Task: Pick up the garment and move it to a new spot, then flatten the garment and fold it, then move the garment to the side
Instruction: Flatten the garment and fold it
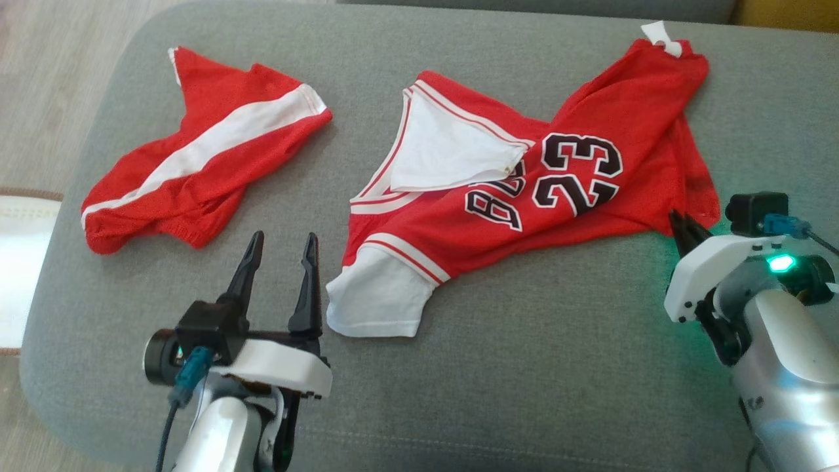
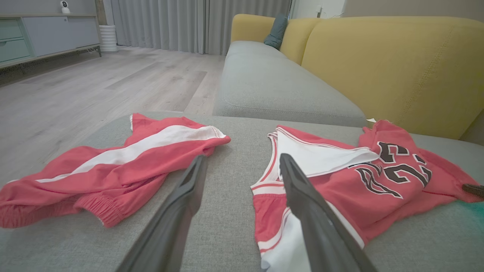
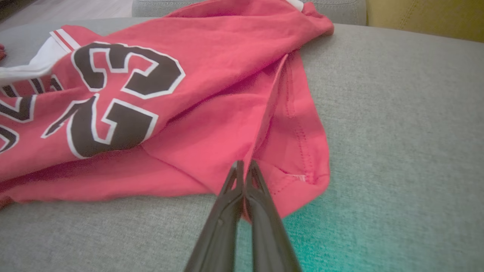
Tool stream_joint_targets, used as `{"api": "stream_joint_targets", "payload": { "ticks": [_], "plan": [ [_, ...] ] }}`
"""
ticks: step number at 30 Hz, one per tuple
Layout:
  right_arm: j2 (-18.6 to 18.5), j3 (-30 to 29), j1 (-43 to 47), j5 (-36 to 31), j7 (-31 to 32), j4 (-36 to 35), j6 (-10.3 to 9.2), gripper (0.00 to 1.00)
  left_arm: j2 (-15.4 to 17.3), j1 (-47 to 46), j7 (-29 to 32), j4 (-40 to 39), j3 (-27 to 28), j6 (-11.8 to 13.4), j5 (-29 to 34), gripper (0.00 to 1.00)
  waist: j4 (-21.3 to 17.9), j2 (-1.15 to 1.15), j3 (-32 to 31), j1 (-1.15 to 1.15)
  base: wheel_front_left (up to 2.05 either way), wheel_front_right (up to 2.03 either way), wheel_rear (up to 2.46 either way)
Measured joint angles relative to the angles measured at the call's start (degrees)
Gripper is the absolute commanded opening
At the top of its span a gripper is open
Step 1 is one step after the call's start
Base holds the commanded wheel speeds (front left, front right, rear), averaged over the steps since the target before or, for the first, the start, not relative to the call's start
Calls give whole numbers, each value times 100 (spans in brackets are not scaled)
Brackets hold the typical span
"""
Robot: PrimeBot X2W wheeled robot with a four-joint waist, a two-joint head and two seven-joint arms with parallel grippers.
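Count: 2 red garments on the grey cushion (image 1: 524,380), 1 jersey (image 1: 590,164) and 1 shorts (image 1: 196,177), well apart, grey cloth between them.

Jersey: lies centre to right of the cushion, crumpled, not flat. Black "23" faces up. Far white sleeve is folded in over the chest, beside the white-trimmed neck. 1 white sleeve end points toward the robot. 1 white label (image 1: 662,36) sits at the far corner.

Shorts: on the left side, bunched, 1 white stripe running along them.

Tools: 2.
- Left tool (image 1: 284,239): both fingers spread wide apart, nothing between them. It hovers over bare cushion, just beside the jersey's white sleeve end and between the 2 garments.
- Right tool (image 1: 680,223): its 2 fingers (image 3: 261,211) are pressed together, tips on a fold of the jersey at its near right corner, by the hem. A sliver of red shows between them; cloth looks pinched. Green lamp glow on the cushion beside it.

Background, left wrist view: 1 yellow-backed sofa (image 2: 397,68), wood floor (image 2: 94,87).
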Motion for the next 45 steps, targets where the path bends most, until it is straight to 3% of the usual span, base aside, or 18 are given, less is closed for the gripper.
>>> {"api": "stream_joint_targets", "payload": {
  "ticks": [8, 16, 23, 30, 36, 45],
  "plan": [
    [-271, 580, 12, 493, -52, -189, 0, 0, 1, 36, 0, 31, 32, 3, -40, 100, -196, 0, -256, 0, 0, 0, 0],
    [-644, 896, 365, 1114, 522, -1205, 0, 0, 2, 325, 0, 26, 32, 56, -85, 100, -425, 0, -583, 0, 0, 0, 0],
    [-1011, 453, 1109, 1382, 1401, -2464, 0, 0, 2, 378, 0, -19, 29, 104, -86, 100, -459, 0, -720, 0, 0, 0, 0],
    [-1033, -211, 1312, 1113, 2043, -3485, 0, 0, 3, 358, 0, -107, 9, 99, -86, 100, -362, 0, -453, 0, 0, 0, 0],
    [-976, -350, 704, 915, 2312, -3385, 0, 0, 1, 111, 0, -102, -133, 46, -126, 100, -156, 0, -63, 0, 0, 0, 0],
    [-1290, 7, -597, 497, 2128, -1904, 0, 0, 0, -263, 0, -73, -271, 2, -233, 100, 312, 0, 405, 0, 0, 0, 0]
  ]
}}
